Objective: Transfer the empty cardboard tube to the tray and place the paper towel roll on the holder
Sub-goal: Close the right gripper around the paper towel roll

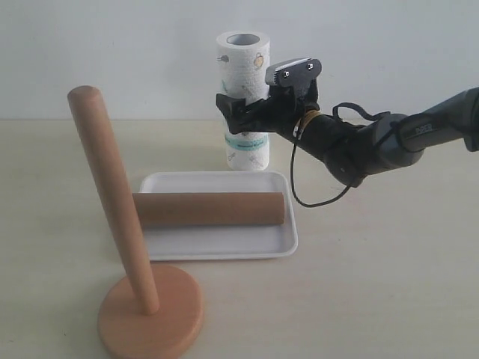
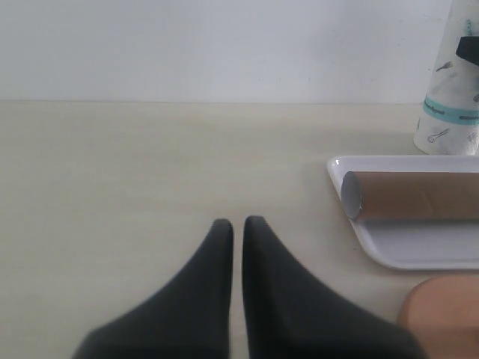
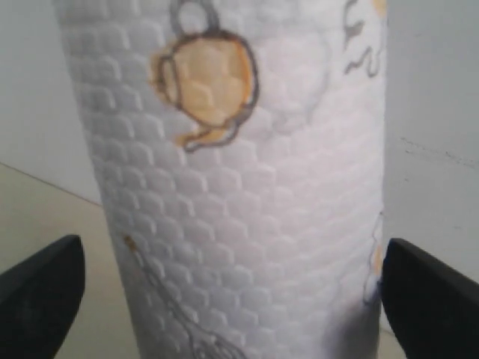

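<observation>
The paper towel roll [image 1: 241, 67] stands upright on the table behind the tray [image 1: 224, 243]. My right gripper [image 1: 243, 112] is open and straddles the roll's middle. In the right wrist view the roll [image 3: 247, 187] fills the space between the fingers of the right gripper [image 3: 232, 292]: one finger touches its side, the other stands slightly off it. The empty cardboard tube [image 1: 209, 209] lies lengthwise in the tray. The holder [image 1: 108, 179] stands at the front left, its pole bare. My left gripper [image 2: 238, 224] is shut on nothing, well above the table, left of the tray [image 2: 419, 250] and tube [image 2: 412, 194].
The holder's round base [image 2: 445, 314] shows at the corner of the left wrist view, close to the tray. A black cable [image 1: 314, 198] hangs below the right arm over the table right of the tray. A pale wall runs behind the table.
</observation>
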You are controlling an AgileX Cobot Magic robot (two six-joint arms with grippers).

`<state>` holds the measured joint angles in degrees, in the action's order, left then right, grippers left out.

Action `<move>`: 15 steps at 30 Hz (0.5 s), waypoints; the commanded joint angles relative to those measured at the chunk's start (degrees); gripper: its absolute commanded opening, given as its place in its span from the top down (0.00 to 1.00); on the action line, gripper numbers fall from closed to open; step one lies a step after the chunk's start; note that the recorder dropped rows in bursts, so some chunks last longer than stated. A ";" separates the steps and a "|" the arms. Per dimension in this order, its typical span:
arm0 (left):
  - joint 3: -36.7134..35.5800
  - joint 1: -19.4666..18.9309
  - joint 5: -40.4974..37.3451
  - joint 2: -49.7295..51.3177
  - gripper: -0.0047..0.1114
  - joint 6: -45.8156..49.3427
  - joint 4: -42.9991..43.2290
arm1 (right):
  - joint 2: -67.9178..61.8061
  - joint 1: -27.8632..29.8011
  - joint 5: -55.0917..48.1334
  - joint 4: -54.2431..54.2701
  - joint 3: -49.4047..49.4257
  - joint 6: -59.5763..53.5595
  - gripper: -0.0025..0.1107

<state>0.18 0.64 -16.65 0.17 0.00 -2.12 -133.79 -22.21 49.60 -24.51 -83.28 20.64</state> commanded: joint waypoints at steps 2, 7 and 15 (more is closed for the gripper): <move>-0.18 -0.26 -0.02 -0.17 0.92 0.48 -0.39 | -0.01 -0.06 0.42 -3.79 -0.32 0.47 0.30; -0.18 -0.26 -0.02 -0.17 0.92 0.48 -0.39 | -0.01 -0.06 0.52 -3.54 -0.32 2.36 0.66; -0.18 -0.26 -0.02 -0.17 0.92 0.48 -0.39 | -0.01 -0.06 0.29 -3.07 -0.32 13.05 0.65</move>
<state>0.18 0.64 -16.65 0.17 0.31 -2.12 -133.79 -22.21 50.09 -27.26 -83.53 30.03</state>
